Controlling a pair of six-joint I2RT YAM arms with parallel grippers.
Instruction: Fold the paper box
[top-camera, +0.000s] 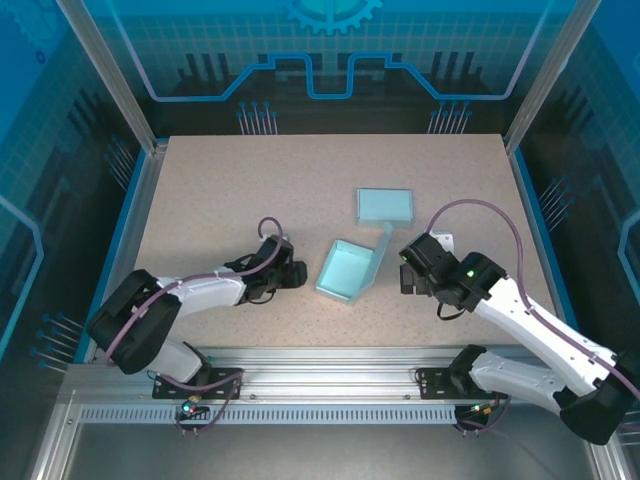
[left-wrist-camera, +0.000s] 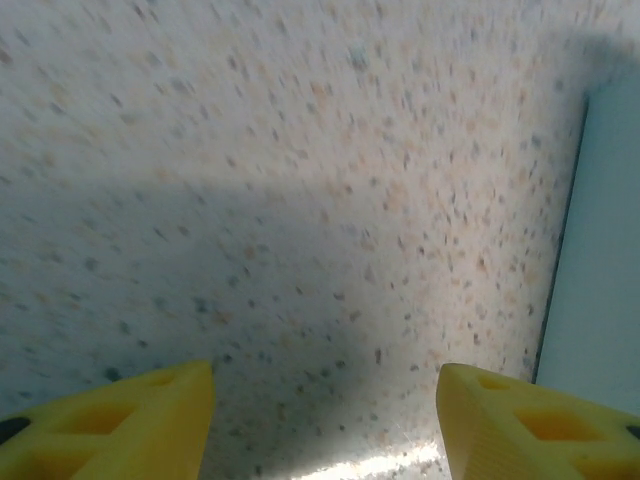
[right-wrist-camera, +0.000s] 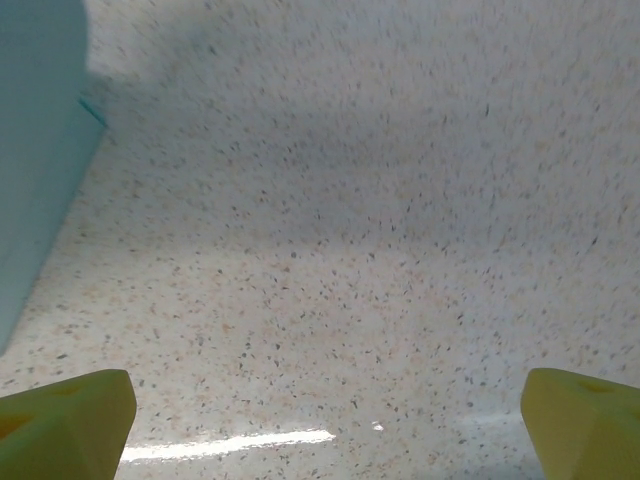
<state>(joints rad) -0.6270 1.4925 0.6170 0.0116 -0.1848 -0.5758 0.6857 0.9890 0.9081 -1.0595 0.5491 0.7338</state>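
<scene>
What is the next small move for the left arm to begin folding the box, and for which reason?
Probably ease the left tool toward the light blue paper box until one wall is between its yellow fingers. The tool is open over bare speckled beige table, and the box edge lies close beside it. The right tool, also open, is at the opposite side.

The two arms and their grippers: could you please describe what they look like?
The left arm and right arm have white links and black joints. A mauve cable loops over each wrist. A green light glows on the right arm. The left gripper and right gripper have yellow, wedge-shaped fingers.
</scene>
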